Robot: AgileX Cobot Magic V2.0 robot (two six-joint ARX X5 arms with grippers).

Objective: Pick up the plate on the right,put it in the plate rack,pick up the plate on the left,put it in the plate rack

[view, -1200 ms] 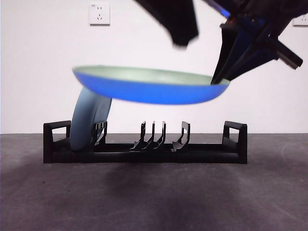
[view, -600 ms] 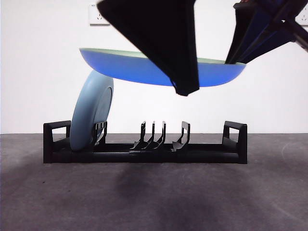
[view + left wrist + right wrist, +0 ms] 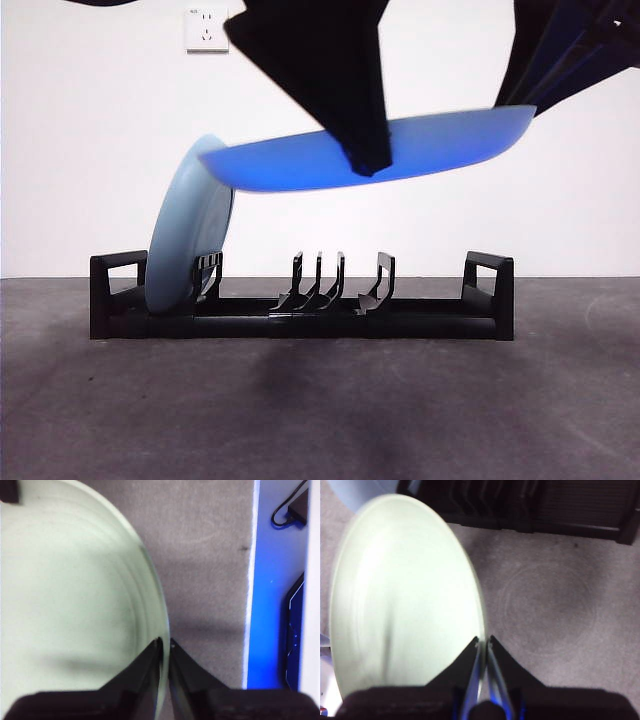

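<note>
Both hands pinch the blue plate [image 3: 300, 166] by its rim, our left hand [image 3: 165, 643] on one edge, our right hand [image 3: 484, 641] on another. It hangs tilted above the plate rack [image 3: 300, 312], where a pale blue plate [image 3: 185, 235] leans at one end on the table [image 3: 320, 410].

The blue plate [image 3: 300, 168] looks smooth and glossy, the plate rack [image 3: 300, 312] black plastic, the tabletop [image 3: 320, 410] matt grey.

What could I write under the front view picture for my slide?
Two claws hold a blue plate above the black plate rack, where a pale blue plate already stands.
</note>
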